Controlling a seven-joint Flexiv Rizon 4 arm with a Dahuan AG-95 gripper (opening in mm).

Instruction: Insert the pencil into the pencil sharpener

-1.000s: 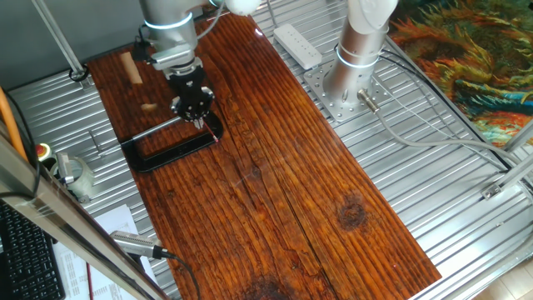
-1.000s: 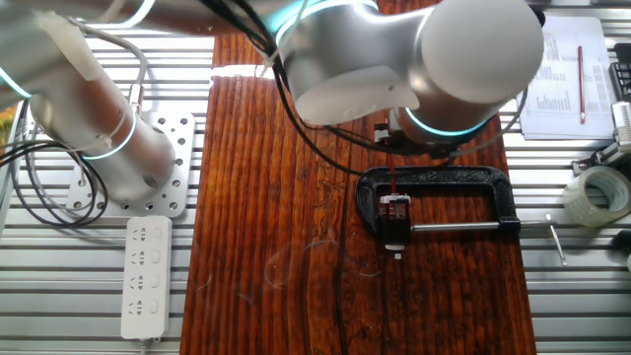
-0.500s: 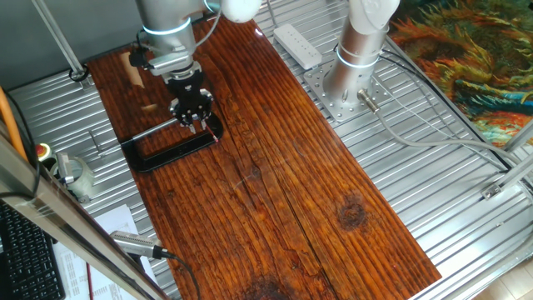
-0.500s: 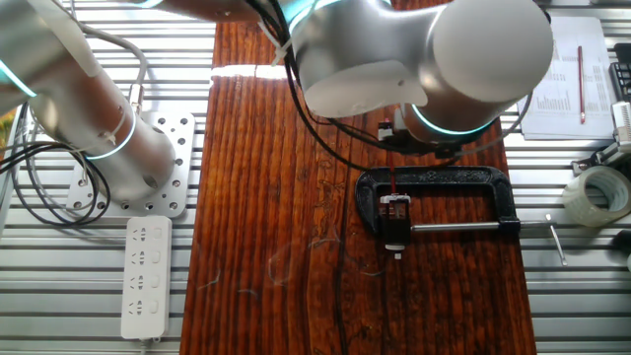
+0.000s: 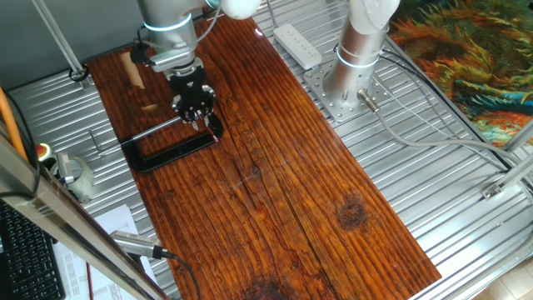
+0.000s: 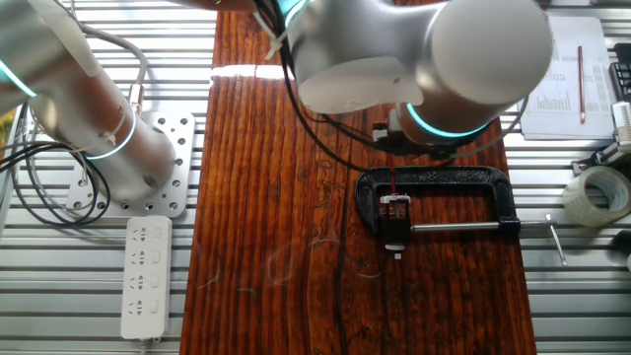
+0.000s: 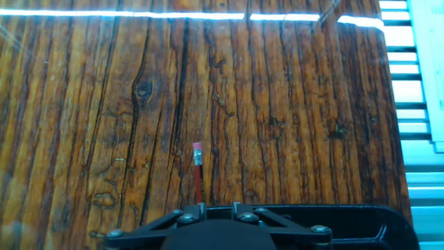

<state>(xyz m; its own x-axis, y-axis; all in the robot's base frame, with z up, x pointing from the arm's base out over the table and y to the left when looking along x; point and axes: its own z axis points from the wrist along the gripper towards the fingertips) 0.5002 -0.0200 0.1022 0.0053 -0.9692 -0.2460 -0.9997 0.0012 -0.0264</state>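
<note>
The pencil [image 7: 199, 177] is a thin red stick with a pale pink end. In the hand view it runs from that far end down to my left fingertip [image 7: 201, 206]. In the other fixed view the pencil [image 6: 392, 181] crosses the black C-clamp [image 6: 463, 177] and ends at the small black sharpener [image 6: 394, 213] held in the clamp's jaw. My gripper [image 5: 194, 115] hangs just over that sharpener [image 5: 216, 127]. In the hand view my gripper [image 7: 217, 207] has its jaws apart, with the pencil beside the left one. The arm hides the gripper in the other fixed view.
A pale reflection shows at the board's far left. The clamp's silver rod [image 6: 463, 228] sticks out toward the table edge. A power strip [image 6: 145, 276], tape roll [image 6: 598, 193] and papers [image 6: 567, 74] lie off the board. The arm's base [image 5: 358, 58] stands beside it.
The arm has shifted slightly over the clamp. The pencil, clamp and sharpener have stayed where they were.
</note>
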